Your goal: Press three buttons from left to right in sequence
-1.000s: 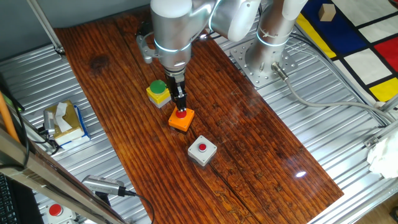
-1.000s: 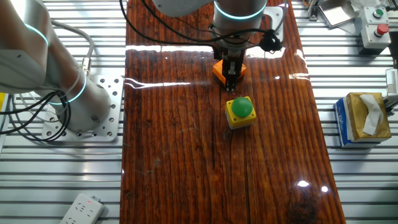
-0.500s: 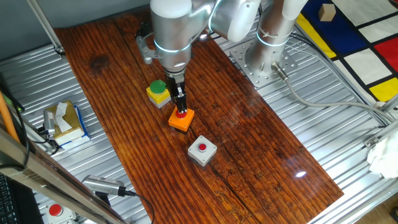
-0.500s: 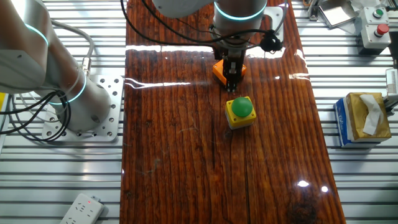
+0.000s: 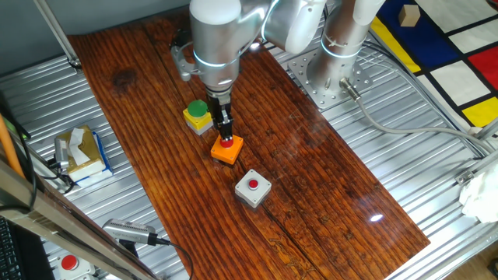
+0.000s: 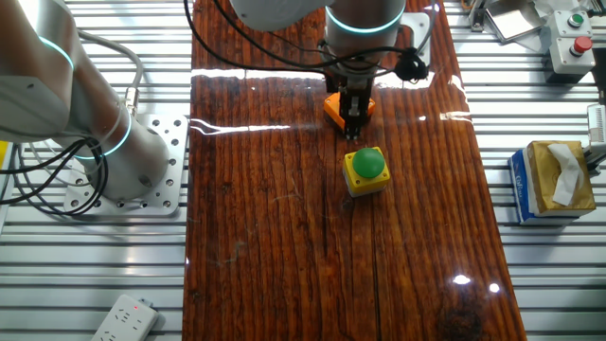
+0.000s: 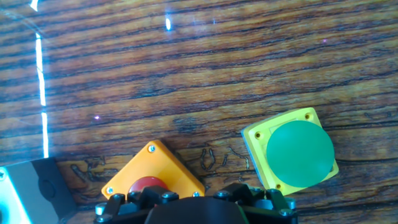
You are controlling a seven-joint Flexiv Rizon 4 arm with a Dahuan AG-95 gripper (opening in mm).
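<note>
Three button boxes lie in a diagonal row on the wooden board [image 5: 311, 179]. The yellow box with a green cap [image 5: 198, 115] [image 6: 365, 169] [image 7: 292, 155] is at the left end. The orange box with a red cap [image 5: 227, 149] [image 6: 331, 106] [image 7: 155, 171] is in the middle. The grey box with a red cap [image 5: 253, 189] [image 7: 28, 190] is at the right end. My gripper [image 5: 226, 137] [image 6: 352, 131] points straight down with its tips at the orange box's red cap. No view shows whether the tips touch each other. The arm hides the grey box in the other fixed view.
A tissue box [image 5: 82, 152] [image 6: 554, 180] sits on the metal table beside the board. A whitish button box [image 6: 571, 38] stands at a far corner. The arm's base plate [image 5: 331, 78] [image 6: 142, 180] and its cables flank the board, and a power strip [image 6: 123, 317] lies nearby.
</note>
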